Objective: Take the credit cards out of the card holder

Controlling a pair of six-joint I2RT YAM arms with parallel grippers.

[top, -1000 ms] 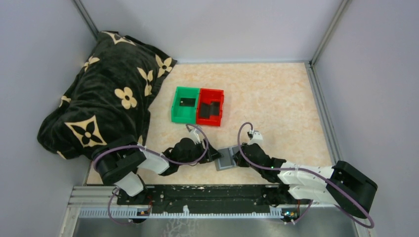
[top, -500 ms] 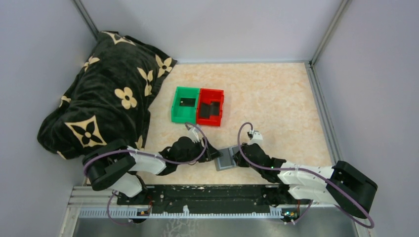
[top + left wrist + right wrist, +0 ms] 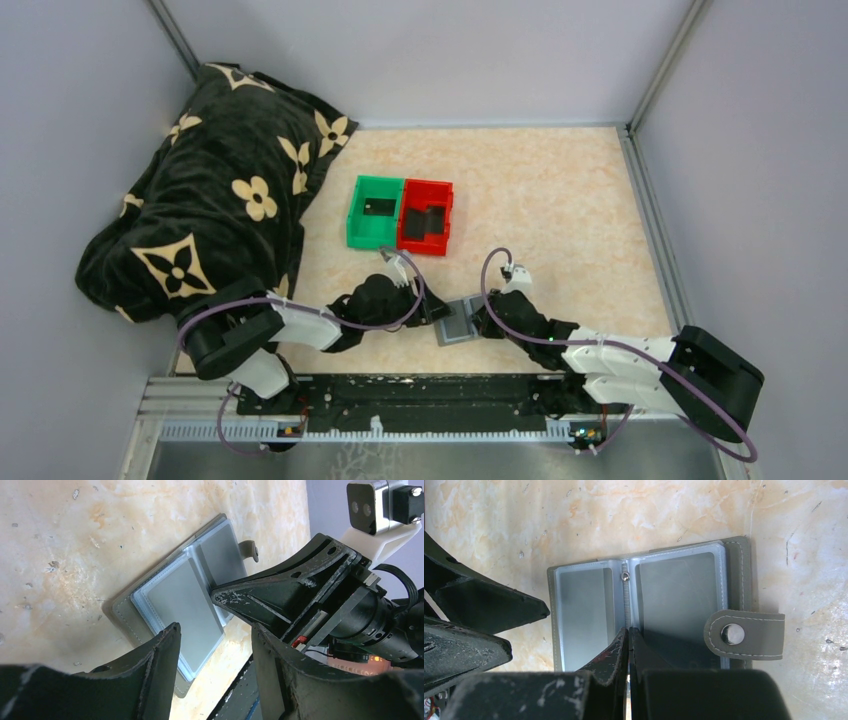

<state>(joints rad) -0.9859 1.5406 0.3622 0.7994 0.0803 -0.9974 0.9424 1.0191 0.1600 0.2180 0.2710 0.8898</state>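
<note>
- Card holder [image 3: 674,590] lies open on the tabletop [image 3: 674,510]; right gripper [image 3: 629,632], jaws pinched together, rests at its spine.
- Left gripper [image 3: 214,630], jaws wide, hovers over one sleeve [image 3: 175,600]. Its tips may skid on slick plastic, dragging everything sideways.

**Card holder at the front, bins behind**

The card holder [image 3: 458,322] is laid open and flat on the table [image 3: 560,200], near the front edge. It is flanked by the left gripper [image 3: 437,315] on its left and the right gripper [image 3: 476,322] on its right. Behind it, well apart, the left bin [image 3: 372,241] and the right bin [image 3: 422,248] are set side by side, touching. Credit cards [image 3: 378,207] are seen lying in both. A cloth [image 3: 200,200] is heaped at the far left, beside the bins.
</note>
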